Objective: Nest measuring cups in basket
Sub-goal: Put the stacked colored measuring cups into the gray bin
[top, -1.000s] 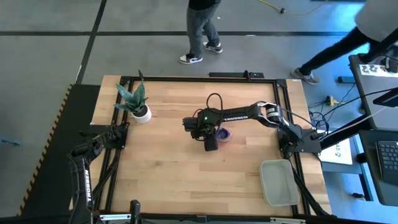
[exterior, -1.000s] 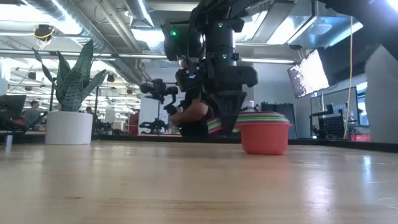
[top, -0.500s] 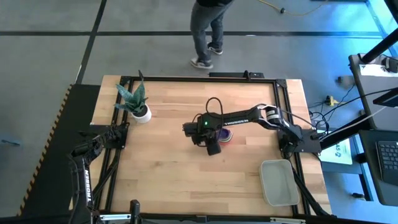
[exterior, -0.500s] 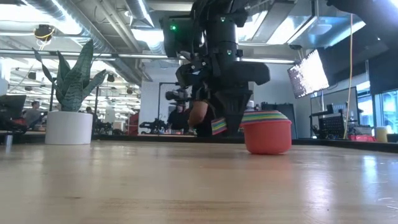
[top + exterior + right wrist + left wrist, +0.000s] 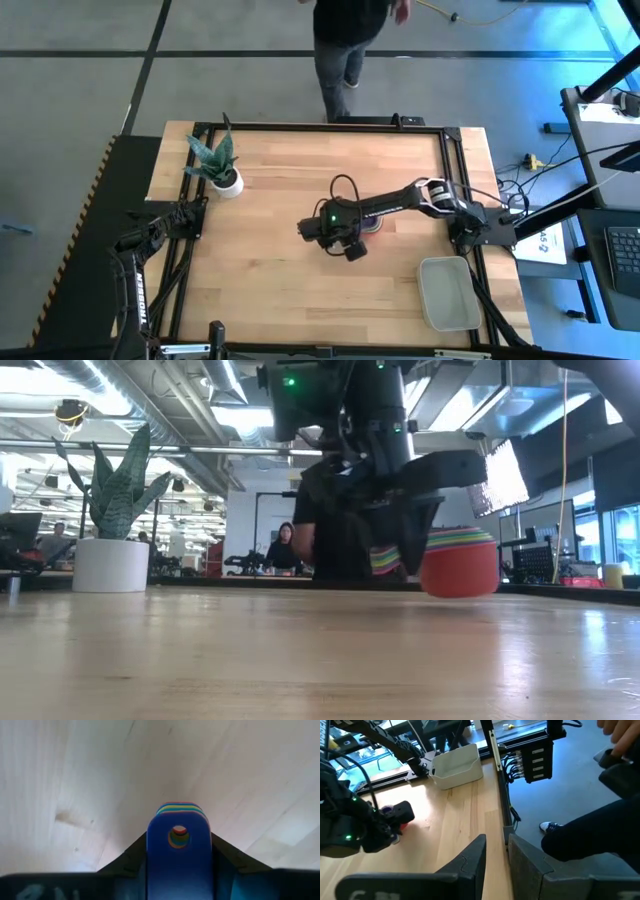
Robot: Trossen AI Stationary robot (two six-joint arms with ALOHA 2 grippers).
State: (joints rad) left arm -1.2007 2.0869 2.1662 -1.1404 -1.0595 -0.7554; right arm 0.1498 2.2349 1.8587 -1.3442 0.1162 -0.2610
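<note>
The measuring cups [image 5: 458, 565] are nested in one stack, red outermost, with coloured rims on top. They are at the table's middle [image 5: 372, 228]. My right gripper [image 5: 356, 240] points down over their stacked flat handles [image 5: 178, 845] and is shut on them. The basket [image 5: 448, 292] rests on its base at the near right corner, apart from the cups. My left gripper [image 5: 497, 845] waits at the table's near edge, toward the left, its fingers a narrow gap apart with nothing between them. My right gripper pinches the stacked handles by their two long edges [image 5: 152, 857], one finger [image 5: 125, 857] on each side. The blue handle with its hole faces the wrist camera. The fingers come from above, pointing down. In the low view the stack sits upright and seems just off the wood.
A white plant pot [image 5: 228, 181] stands at the far left of the table. A person [image 5: 345, 50] stands just beyond the far edge. Bare wood lies between the cups and the basket [image 5: 457, 765].
My right gripper has moved toward the table's near edge and a little to the right, rolling its wrist as it went. The cup stack has gone with it and sits higher against the table in the low view. The person beyond the far edge has come a little closer.
</note>
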